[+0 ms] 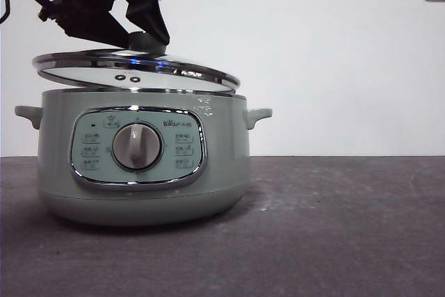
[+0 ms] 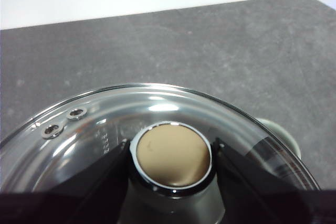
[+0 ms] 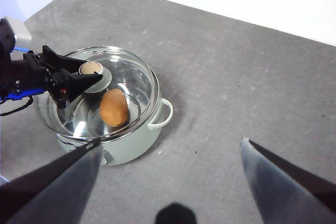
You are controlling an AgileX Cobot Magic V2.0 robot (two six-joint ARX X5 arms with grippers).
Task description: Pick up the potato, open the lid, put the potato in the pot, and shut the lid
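- The tabletop (image 1: 334,227), dark grey and speckled, carries the whole scene.
- The pot (image 1: 142,165), pale sage green, stands on it with its chrome-framed control panel and round dial (image 1: 137,146) facing the front view, a small handle out on each side.
- The lid (image 1: 135,69) hangs just above the pot's rim, tilted: the side away from the arm dips close to the rim, the other side sits higher, and a gap shows between the two. Two small rivets show in the glass.
- The left gripper (image 1: 146,38) reaches in from the upper corner of the front view, its jaws clamped on the lid's knob (image 2: 173,156); the left wrist view shows one jaw pressed against each side of it.
- The right gripper (image 3: 170,182) is well off to the side and high above the tabletop, jaws spread wide with nothing between them.
- The potato (image 3: 114,107), orange-brown, lies inside the pot, seen through the glass from the right wrist view.
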